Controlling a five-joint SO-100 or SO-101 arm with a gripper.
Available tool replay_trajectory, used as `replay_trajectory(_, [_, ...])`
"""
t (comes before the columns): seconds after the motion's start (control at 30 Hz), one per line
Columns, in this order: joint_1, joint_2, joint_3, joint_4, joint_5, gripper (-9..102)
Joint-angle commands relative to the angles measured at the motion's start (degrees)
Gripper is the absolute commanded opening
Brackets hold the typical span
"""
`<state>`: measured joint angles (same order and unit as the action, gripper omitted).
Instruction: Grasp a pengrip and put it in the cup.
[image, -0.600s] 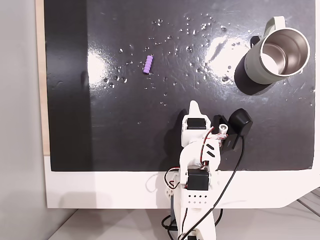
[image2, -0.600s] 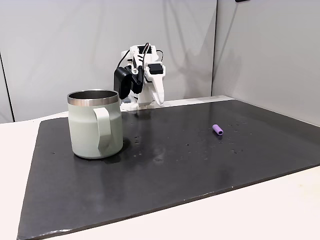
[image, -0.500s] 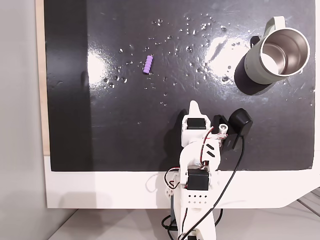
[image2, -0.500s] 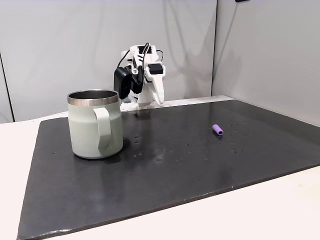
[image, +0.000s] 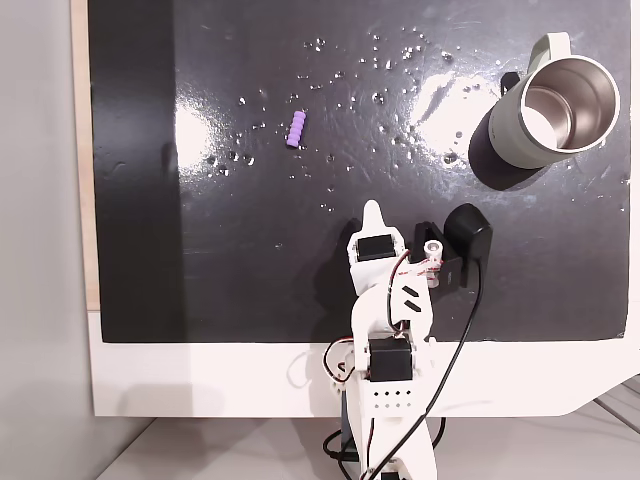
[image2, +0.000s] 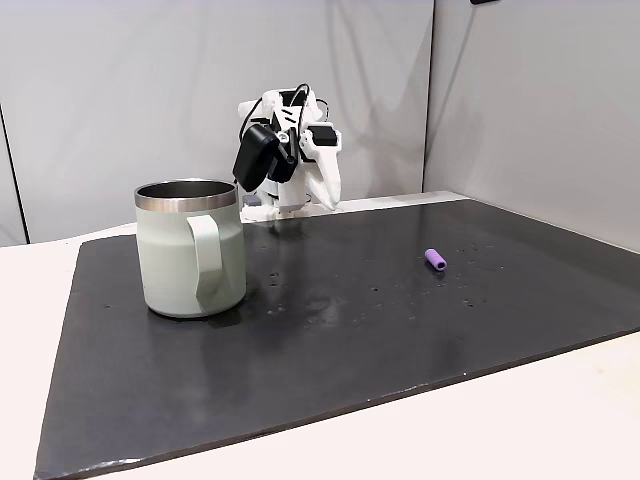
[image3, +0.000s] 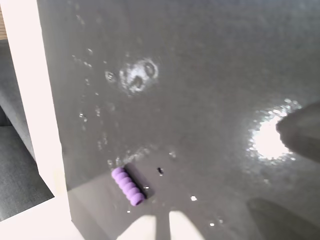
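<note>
The pengrip (image: 296, 130) lies alone on the dark worktop (image: 250, 250), well apart from the cup (image: 552, 112). The gripper (image3: 156, 225) hangs near the arm's base with its fingertips close together, holding nothing.

Light-purple ribbed pengrip (image: 296, 130), sage-green cup (image: 548, 100) with steel inside, white gripper (image: 372, 211), glossy black mat (image: 250, 250)

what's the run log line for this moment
phase: approach | end effector: clear of the mat, nothing held | pengrip: lying on black mat, untouched | cup: upright, apart from pengrip
</note>
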<state>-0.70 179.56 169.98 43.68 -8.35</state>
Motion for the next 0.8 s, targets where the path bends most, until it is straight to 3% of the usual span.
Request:
replay_trajectory(0.0, [-1.23, -11.87, -12.92, -2.81, -0.79, 0])
replay_trajectory(0.2, [1.32, -47.99, -44.82, 0.09, 1.41, 0])
replay_trajectory(0.4, [0.26, -73.74, -70.75, 7.91, -4.48, 0])
replay_trajectory(0.77, [-6.15, -97.56, -96.24, 21.27, -11.34, 4])
